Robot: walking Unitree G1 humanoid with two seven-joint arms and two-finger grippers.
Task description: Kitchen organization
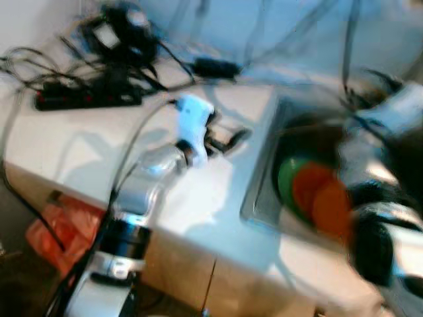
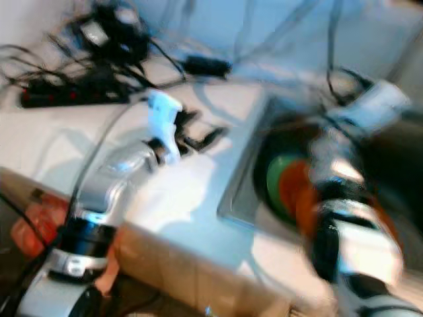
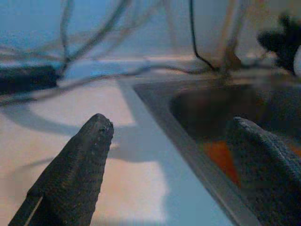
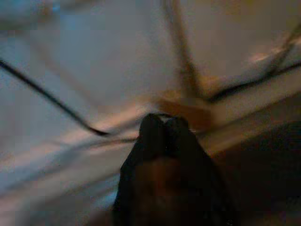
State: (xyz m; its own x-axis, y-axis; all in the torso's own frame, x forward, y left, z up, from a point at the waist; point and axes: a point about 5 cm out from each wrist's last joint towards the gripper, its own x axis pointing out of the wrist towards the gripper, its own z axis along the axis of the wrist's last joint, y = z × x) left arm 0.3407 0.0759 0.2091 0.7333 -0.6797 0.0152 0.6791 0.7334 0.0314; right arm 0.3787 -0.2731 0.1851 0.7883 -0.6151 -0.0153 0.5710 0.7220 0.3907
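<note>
Left gripper [image 1: 228, 140]: held over the white counter [image 1: 79, 155], just beside the sink's near edge. Fingers [image 3: 80, 165] spread wide, nothing between them.

Right gripper [image 4: 162, 129]: raised over the sink side, much blurred. Its fingertips press together with nothing seen between them.

Sink [image 1: 261, 198]: steel basin let into the counter, rim just beside the left gripper.

Dishes in sink: an orange plate [image 1: 324, 198] lying partly over a green plate [image 1: 284, 178], stacked and touching. Judged stiff and light, likely plastic or glazed, so slippery under rubber pads and possibly wet. Best hold judged to be the exposed rim of the orange one, pinched across its edge; a flat face offers no purchase. Material cannot be confirmed through the blur.

Obstructions: sink wall stands between the left gripper and the plates, so any reach must go over the rim and down. The right arm crowds the same basin.

Periphery: black power strip [image 1: 86, 99] and tangled cables [image 1: 132, 59] at the counter's back, well apart from the sink. Orange bag [image 1: 63, 231] below the counter front.
</note>
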